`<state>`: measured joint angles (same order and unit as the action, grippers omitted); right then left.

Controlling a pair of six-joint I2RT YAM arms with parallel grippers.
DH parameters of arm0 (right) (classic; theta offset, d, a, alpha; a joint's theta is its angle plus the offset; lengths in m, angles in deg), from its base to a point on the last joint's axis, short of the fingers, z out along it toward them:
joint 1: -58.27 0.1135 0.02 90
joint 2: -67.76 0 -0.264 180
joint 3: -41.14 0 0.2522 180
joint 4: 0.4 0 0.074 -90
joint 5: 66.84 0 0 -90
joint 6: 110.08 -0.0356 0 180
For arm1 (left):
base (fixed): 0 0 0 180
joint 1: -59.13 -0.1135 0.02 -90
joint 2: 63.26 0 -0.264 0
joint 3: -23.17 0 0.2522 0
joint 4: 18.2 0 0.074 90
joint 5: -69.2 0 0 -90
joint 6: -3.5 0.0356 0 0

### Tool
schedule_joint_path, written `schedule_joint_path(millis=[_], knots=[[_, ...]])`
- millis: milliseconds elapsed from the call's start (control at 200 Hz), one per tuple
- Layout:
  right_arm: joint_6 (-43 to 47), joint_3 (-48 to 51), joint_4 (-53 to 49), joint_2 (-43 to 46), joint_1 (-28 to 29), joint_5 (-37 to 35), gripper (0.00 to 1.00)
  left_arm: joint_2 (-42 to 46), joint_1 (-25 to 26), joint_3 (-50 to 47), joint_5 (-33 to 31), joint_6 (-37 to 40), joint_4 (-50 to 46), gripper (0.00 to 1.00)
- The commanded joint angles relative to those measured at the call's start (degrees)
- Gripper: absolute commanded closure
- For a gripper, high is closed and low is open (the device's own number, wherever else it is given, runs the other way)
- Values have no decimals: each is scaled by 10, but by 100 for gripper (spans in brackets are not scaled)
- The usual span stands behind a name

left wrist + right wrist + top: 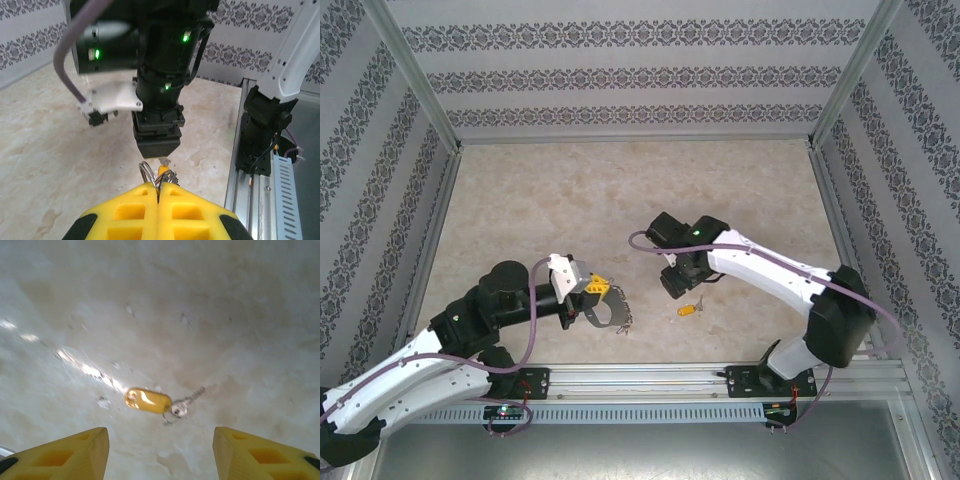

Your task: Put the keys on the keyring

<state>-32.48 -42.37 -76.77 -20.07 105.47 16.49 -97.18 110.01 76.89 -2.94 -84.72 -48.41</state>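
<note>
Your right gripper [160,440] is spread over the yellow key [147,401], lying right of the keyring [610,312] your left gripper [159,189] pinches. Centre on the plastic head, then descend squarely.

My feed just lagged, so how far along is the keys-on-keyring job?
Done: the left gripper is shut on the keyring. In hand: the right gripper hangs open above the yellow key, which lies on the table. Left: grasp that key and thread it onto the ring. Whether any key is already on it, I cannot tell.
</note>
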Motion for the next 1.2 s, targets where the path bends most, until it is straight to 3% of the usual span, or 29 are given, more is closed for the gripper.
schedule_joint_path(millis=[0,235,570,1194], knots=[[24,-35,-103,-41,21,-39,42,10,-5,-5,3,-21,9,100],[24,-54,-109,-113,54,-21,46,21,-5,-20,20,-51,12,100],[27,-14,-85,-160,58,-10,60,45,-6,-36,1,-71,2,100],[49,40,-28,-183,29,-7,66,55,-5,-35,0,-68,4,100]])
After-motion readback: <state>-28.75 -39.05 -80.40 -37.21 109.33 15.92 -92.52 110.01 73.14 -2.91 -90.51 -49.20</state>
